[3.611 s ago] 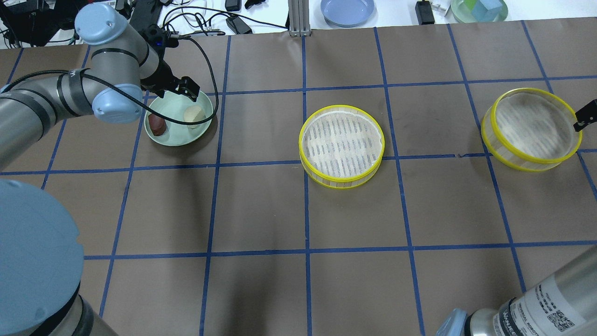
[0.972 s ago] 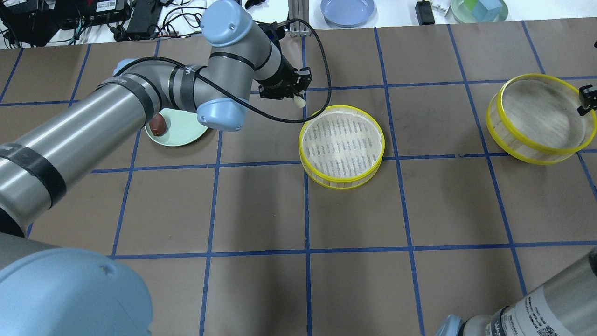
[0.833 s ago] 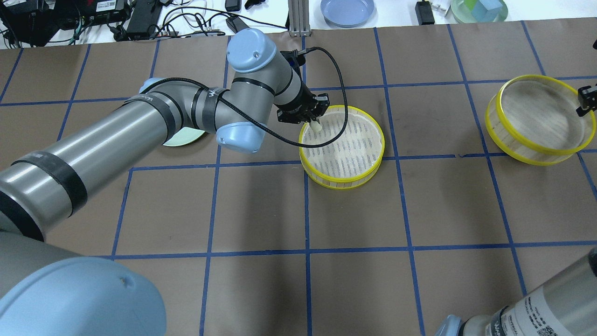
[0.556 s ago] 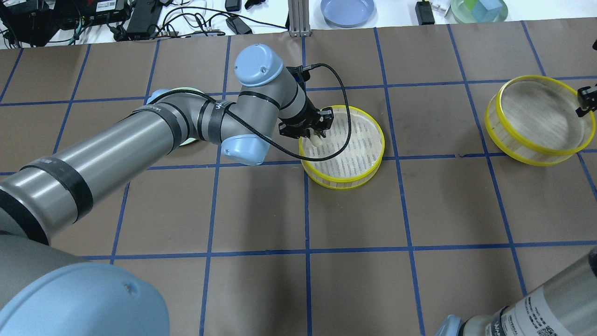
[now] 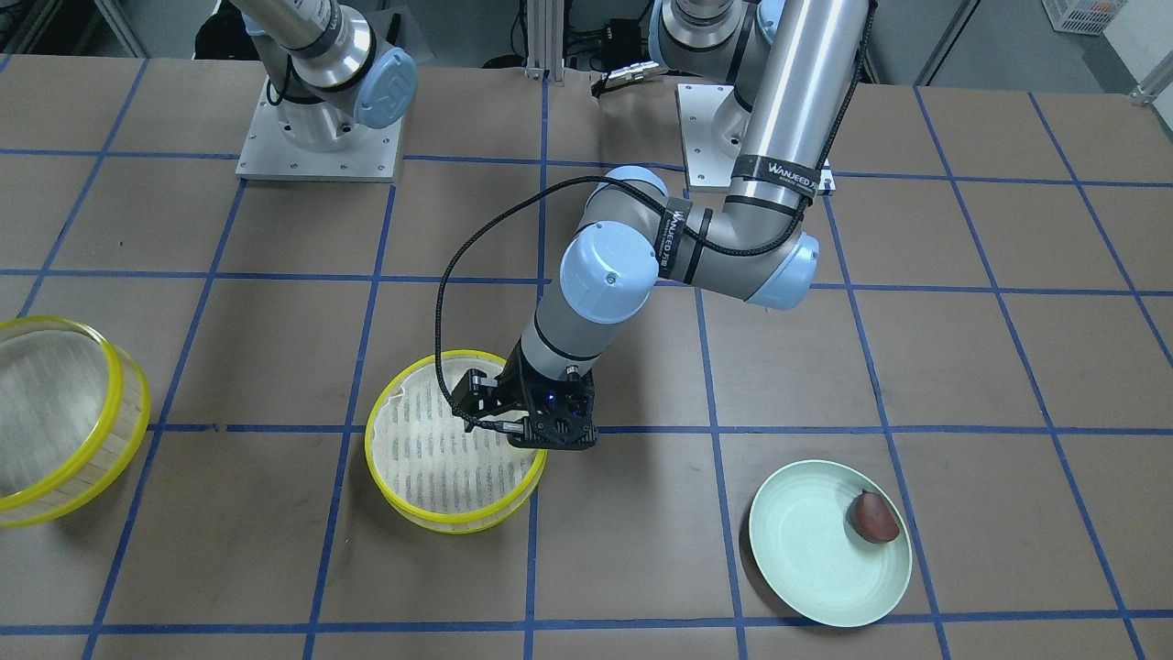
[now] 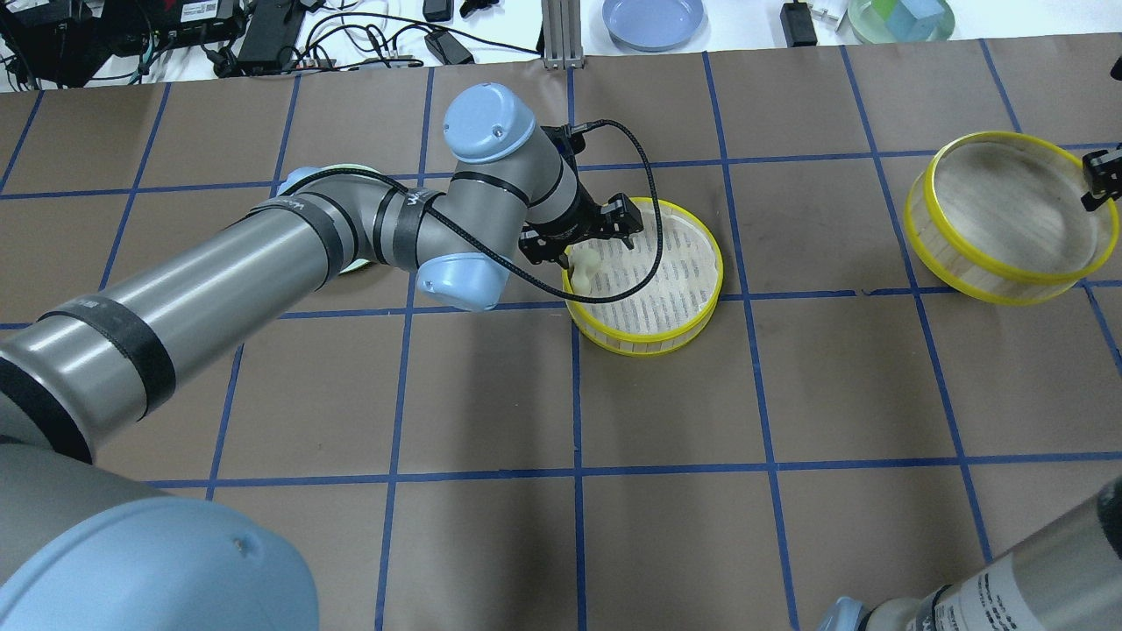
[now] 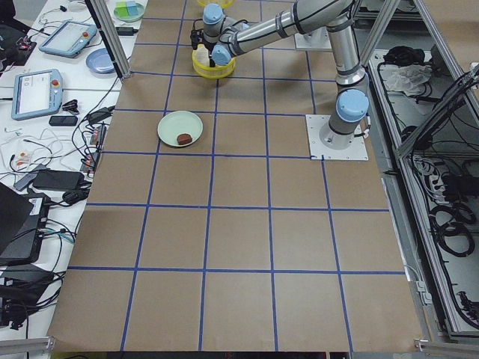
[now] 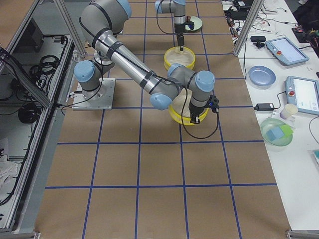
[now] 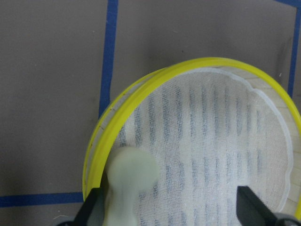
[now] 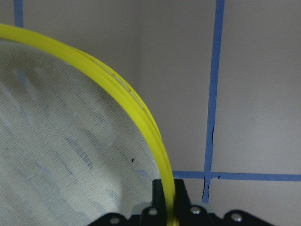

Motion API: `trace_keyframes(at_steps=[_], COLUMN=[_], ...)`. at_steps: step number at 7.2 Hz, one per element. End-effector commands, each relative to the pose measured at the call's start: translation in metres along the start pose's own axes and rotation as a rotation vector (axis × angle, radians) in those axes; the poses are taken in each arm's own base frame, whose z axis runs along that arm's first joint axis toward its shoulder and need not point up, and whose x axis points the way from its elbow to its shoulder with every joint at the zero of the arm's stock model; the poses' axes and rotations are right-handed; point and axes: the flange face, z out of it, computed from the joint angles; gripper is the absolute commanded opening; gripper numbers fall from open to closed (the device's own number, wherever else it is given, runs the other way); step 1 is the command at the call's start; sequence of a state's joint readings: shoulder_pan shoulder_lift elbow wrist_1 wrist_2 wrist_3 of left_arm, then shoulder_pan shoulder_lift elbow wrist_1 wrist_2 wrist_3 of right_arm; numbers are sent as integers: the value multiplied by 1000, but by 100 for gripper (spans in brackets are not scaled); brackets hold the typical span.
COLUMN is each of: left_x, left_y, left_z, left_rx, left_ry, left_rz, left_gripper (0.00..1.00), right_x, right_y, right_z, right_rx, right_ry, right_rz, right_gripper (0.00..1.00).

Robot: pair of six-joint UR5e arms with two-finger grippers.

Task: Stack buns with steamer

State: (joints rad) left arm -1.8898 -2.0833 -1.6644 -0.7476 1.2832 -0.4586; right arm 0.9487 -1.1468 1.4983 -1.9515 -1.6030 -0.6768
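Observation:
The cream-white bun [image 6: 585,270] lies inside the middle yellow-rimmed steamer tray [image 6: 644,337] at its left edge, also in the left wrist view [image 9: 129,172]. My left gripper [image 6: 598,241] hangs over it, jaws wide open, one finger [image 9: 91,212] beside the bun. The dark reddish-brown bun [image 5: 875,516] sits on the pale green plate [image 5: 816,568]. My right gripper [image 6: 1100,180] is shut on the rim [image 10: 117,89] of a second steamer tray [image 6: 990,280], which is held tilted at the far right.
A blue plate [image 6: 653,19], a green bowl [image 6: 903,22] and cables lie beyond the table's far edge. The arm bases [image 5: 316,137] stand at the robot's side. The left arm hides most of the green plate in the overhead view.
My left gripper carried the white bun from the green plate into the middle steamer, lowered it and opened; the bun now lies free. The right gripper's steamer has risen a little.

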Motion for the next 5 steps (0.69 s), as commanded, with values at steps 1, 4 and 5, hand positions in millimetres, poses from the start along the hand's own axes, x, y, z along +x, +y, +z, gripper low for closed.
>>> trace_keyframes(at_steps=[1, 4, 5], left_x=[2, -29, -70], left_y=[1, -46, -72], left_z=[-1, -92, -133], left_rx=[1, 37, 35], left_ry=[2, -192, -286], left_rz=[0, 144, 209], left_gripper=[100, 100, 100], right_x=[-15, -108, -159], right_y=[2, 10, 22], right_z=[-11, -38, -39], right_rx=[-2, -14, -27], right_ry=[6, -22, -24], right_rz=[16, 102, 134], right_gripper=[0, 0, 0])
